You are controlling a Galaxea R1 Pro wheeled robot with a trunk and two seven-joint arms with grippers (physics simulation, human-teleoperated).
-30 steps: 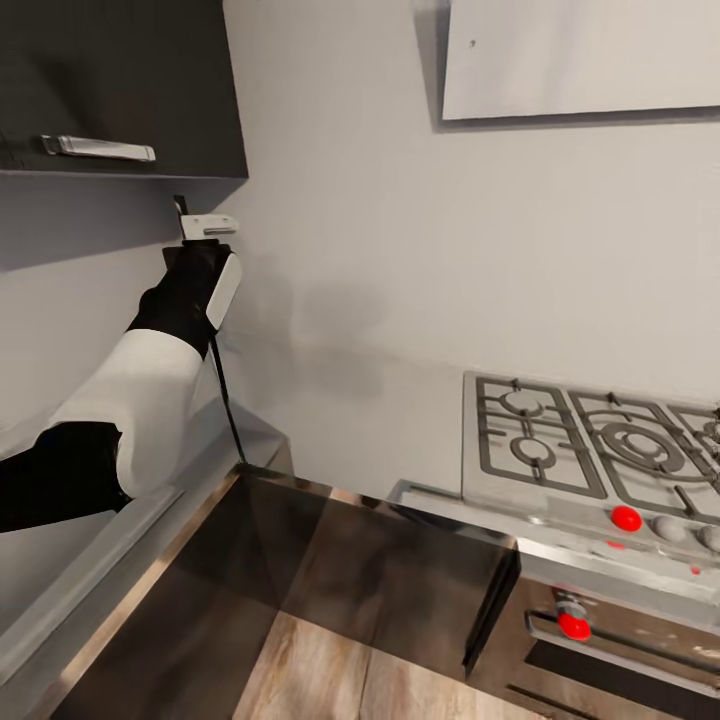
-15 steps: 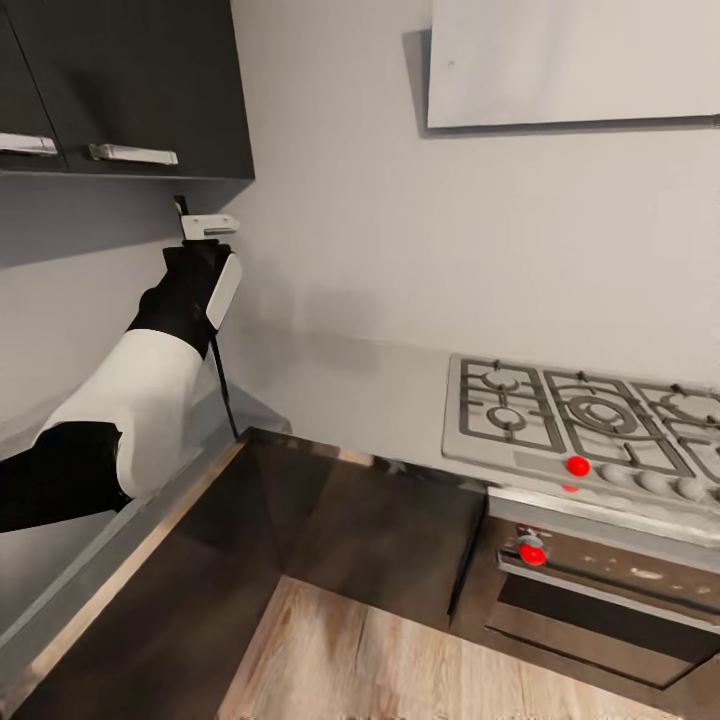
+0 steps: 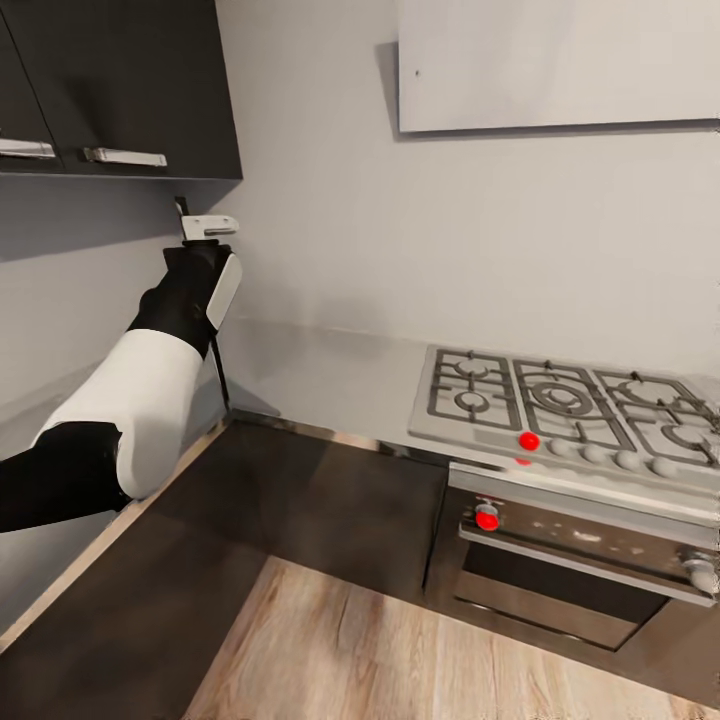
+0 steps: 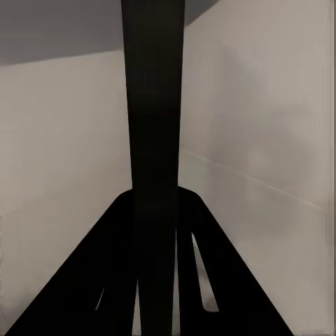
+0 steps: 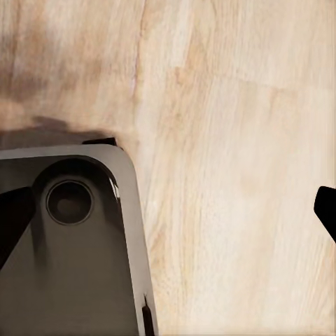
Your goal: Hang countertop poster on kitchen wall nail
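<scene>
My left gripper (image 3: 186,215) is raised close to the wall, just under the dark upper cabinets, and is shut on the poster (image 3: 219,378). The poster shows edge-on as a thin black strip hanging down from the fingers toward the counter corner. In the left wrist view the poster (image 4: 154,105) is a dark upright band running out between the black fingers of my left gripper (image 4: 155,210). The kitchen countertop (image 3: 330,368) is pale grey, with the steel gas hob (image 3: 560,400) set into it. My right gripper (image 5: 168,217) hangs open over the wooden floor.
Dark upper cabinets (image 3: 120,80) with steel handles hang above the left arm. A large white panel (image 3: 560,60) on the wall over the hob carries a small dark dot (image 3: 417,72). An oven (image 3: 560,565) with red knobs sits under the hob. The robot base (image 5: 70,245) is over the wood floor.
The camera has moved, so the hob, oven and counter now sit higher and further left, with more floor showing. The left arm keeps its raised pose with the poster.
</scene>
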